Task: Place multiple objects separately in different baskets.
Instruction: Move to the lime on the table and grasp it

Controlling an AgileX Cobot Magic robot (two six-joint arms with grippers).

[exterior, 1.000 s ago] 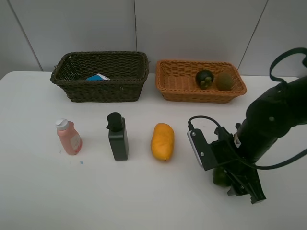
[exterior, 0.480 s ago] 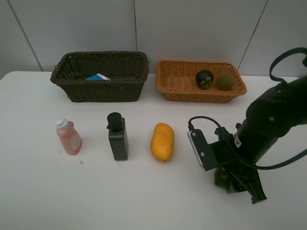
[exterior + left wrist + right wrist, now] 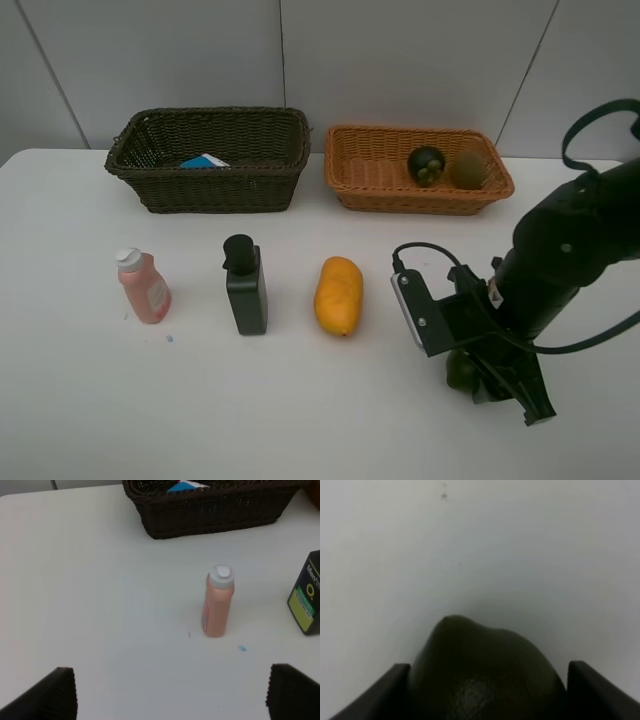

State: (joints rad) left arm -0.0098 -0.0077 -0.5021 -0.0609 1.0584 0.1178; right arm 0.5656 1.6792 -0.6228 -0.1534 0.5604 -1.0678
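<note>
My right gripper (image 3: 472, 380) is low over the table at the front right, shut on a green lime (image 3: 458, 372). In the right wrist view the lime (image 3: 485, 675) fills the gap between both fingers (image 3: 395, 692). My left gripper (image 3: 170, 700) is open and empty, short of the pink bottle (image 3: 218, 602). The pink bottle (image 3: 144, 287), black pump bottle (image 3: 245, 286) and mango (image 3: 338, 295) stand in a row. The mangosteen (image 3: 427, 165) and kiwi (image 3: 468, 169) lie in the orange basket (image 3: 420, 205). The marker and green block are out of view.
The dark basket (image 3: 200, 190) stands at the back left and holds a blue-and-white item (image 3: 204, 161); it also shows in the left wrist view (image 3: 210, 515). The black pump bottle (image 3: 307, 600) is at that view's edge. A grey wall rises behind the baskets.
My right gripper has closed in on the lime. Everything else has stayed still.
</note>
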